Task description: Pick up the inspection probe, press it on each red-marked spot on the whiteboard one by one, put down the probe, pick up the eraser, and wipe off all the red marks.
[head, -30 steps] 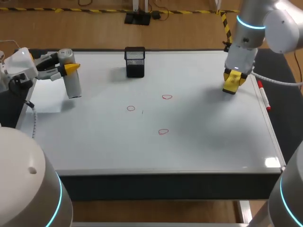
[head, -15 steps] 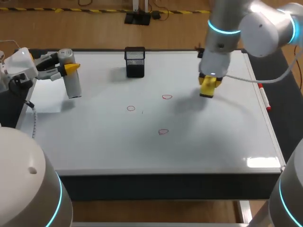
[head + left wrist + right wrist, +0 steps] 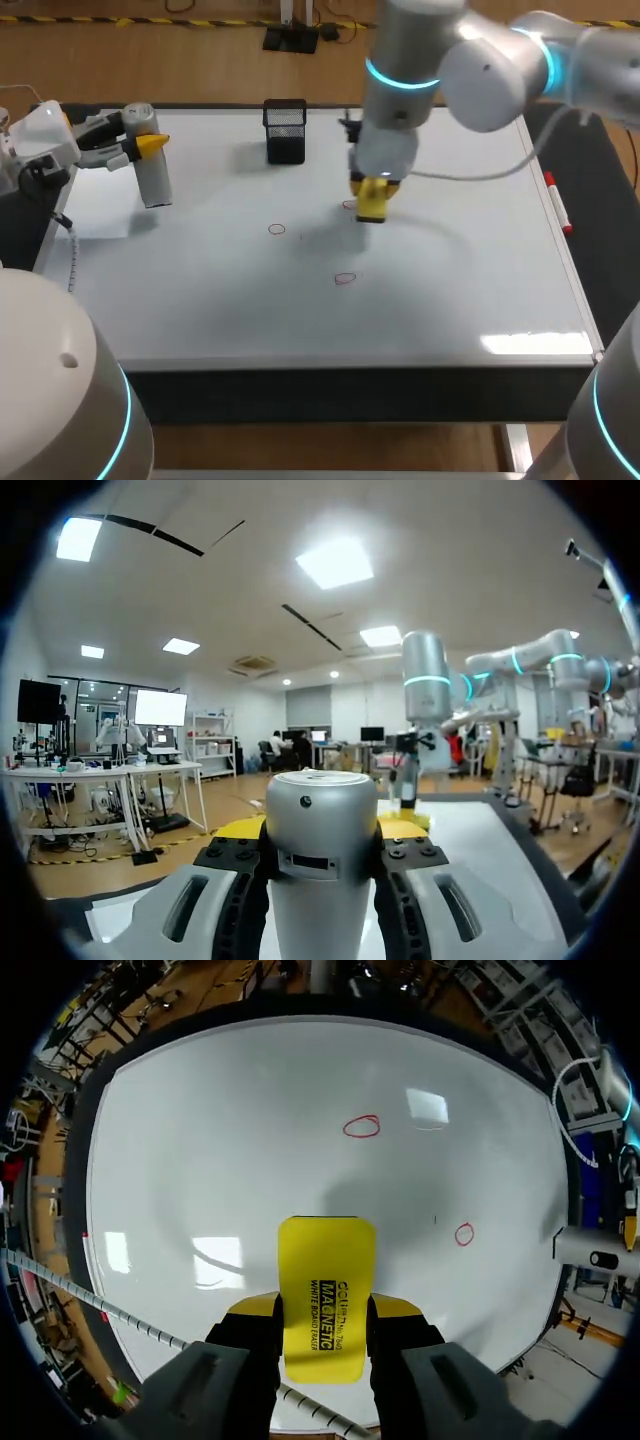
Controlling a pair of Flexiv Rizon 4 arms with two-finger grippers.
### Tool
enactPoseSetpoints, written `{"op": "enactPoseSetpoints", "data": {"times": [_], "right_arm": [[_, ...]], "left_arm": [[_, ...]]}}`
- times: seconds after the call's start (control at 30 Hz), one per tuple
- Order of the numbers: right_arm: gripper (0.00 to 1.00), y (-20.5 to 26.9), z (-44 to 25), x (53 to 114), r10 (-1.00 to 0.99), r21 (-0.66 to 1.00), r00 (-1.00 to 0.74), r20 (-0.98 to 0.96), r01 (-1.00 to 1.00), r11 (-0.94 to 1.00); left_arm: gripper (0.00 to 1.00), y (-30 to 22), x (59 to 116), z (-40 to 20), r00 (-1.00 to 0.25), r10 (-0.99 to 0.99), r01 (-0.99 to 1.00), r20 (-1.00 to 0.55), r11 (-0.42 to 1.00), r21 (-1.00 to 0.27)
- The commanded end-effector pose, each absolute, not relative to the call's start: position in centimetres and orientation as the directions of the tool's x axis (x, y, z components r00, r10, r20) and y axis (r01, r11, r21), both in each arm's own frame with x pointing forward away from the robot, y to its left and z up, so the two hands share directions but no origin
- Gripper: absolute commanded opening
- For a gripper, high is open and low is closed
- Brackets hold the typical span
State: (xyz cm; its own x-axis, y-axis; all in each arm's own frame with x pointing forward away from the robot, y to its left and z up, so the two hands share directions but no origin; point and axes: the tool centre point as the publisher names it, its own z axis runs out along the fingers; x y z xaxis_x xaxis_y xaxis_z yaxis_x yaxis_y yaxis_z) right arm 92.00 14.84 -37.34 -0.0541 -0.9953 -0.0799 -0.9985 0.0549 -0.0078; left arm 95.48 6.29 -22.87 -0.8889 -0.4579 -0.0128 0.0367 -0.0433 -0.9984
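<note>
Clamping the eraser (image 3: 372, 198) in the right gripper (image 3: 372, 206) just beside the farthest red mark (image 3: 347, 205) on the whiteboard (image 3: 450, 290), gripping the inspection probe (image 3: 153, 172) upright in the left gripper (image 3: 141, 146) near the board's left edge.

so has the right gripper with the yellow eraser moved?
Yes. The right gripper, shut on the yellow rectangular eraser, has crossed the whiteboard from near the red marker pen towards the black mesh cup, reaching the upper red circle.
</note>
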Motion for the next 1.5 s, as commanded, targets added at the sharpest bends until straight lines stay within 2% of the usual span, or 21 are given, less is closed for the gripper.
{"op": "enactPoseSetpoints", "data": {"times": [0.03,0.8,1.1,1.5], "right_arm": [[0.00,19.4,-38.1,92.1,-0.999,-0.002,-0.037,-0.013,-0.999,0.037],[0.00,32.2,-40.6,90.5,-0.999,0.012,0.052,0.000,-0.999,-0.052],[0.00,34.0,-41.5,90.0,-0.997,0.012,0.075,0.018,-0.997,-0.075],[0.00,33.6,-41.7,90.2,-0.996,0.001,0.084,0.014,-0.996,-0.084]], "left_arm": [[0.00,6.3,95.4,-22.8,-0.888,-0.460,0.038,-0.014,-0.042,-0.998],[0.00,6.3,95.4,-22.8,-0.888,-0.460,0.038,-0.014,-0.042,-0.998],[0.00,6.3,95.4,-22.8,-0.888,-0.460,0.038,-0.014,-0.042,-0.998],[0.00,6.3,95.4,-22.8,-0.888,-0.460,0.038,-0.014,-0.042,-0.998]]}}
